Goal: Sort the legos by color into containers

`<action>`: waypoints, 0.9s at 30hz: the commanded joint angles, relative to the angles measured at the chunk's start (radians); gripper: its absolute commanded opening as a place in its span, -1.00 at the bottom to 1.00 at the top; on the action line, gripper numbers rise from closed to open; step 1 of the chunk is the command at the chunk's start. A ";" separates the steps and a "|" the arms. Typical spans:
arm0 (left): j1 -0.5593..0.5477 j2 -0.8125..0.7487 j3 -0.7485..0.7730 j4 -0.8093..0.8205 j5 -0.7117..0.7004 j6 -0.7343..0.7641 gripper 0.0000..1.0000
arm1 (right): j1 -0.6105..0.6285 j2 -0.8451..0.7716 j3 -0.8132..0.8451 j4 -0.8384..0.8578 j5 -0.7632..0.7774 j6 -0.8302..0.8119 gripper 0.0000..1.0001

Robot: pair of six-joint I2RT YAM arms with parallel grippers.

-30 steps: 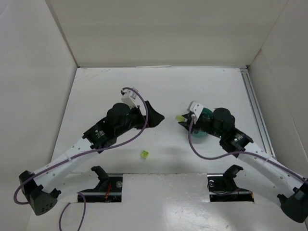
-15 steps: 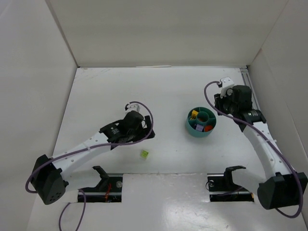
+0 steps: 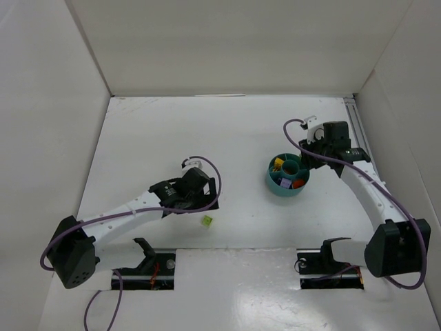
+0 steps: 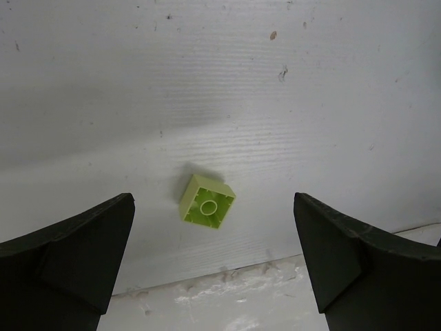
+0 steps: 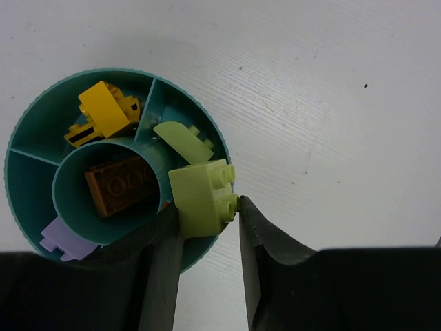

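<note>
A: Loose lime brick (image 4: 207, 201)?
B: On the table (image 4: 324, 96), near edge, between the left gripper (image 3: 201, 198) jaws. They're wide open, empty. Brick sits skew to them. Left arm's pick.
A: Right gripper (image 5: 209, 210)?
B: Farther back, clamped on another lime brick (image 5: 200, 192) over the teal bowl (image 5: 27, 189), above the lime compartment.

We count three lime green bricks: one loose brick (image 4: 207, 201) on the table (image 4: 207, 69), one curved brick (image 5: 182, 141) lying in the bowl (image 5: 27, 193), and one held brick (image 5: 201, 194) over its rim. Inside the one bowl we also see one brown brick (image 5: 124, 183), one purple brick (image 5: 62, 238), one orange piece (image 3: 298, 183) and at least one yellow brick (image 5: 107, 110).
</note>
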 commanded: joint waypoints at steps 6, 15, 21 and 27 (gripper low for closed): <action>-0.012 -0.015 -0.029 -0.010 0.020 -0.016 1.00 | -0.002 0.027 0.032 0.013 -0.058 -0.013 -0.63; -0.041 -0.026 -0.038 -0.001 0.020 -0.036 1.00 | -0.002 0.027 0.022 0.013 -0.049 -0.013 -0.24; -0.061 -0.017 -0.038 -0.001 0.020 -0.047 0.98 | -0.002 0.036 0.013 0.013 -0.049 -0.004 -0.14; -0.070 -0.017 -0.038 -0.001 0.020 -0.056 0.98 | -0.002 0.025 0.013 0.013 -0.058 0.005 0.16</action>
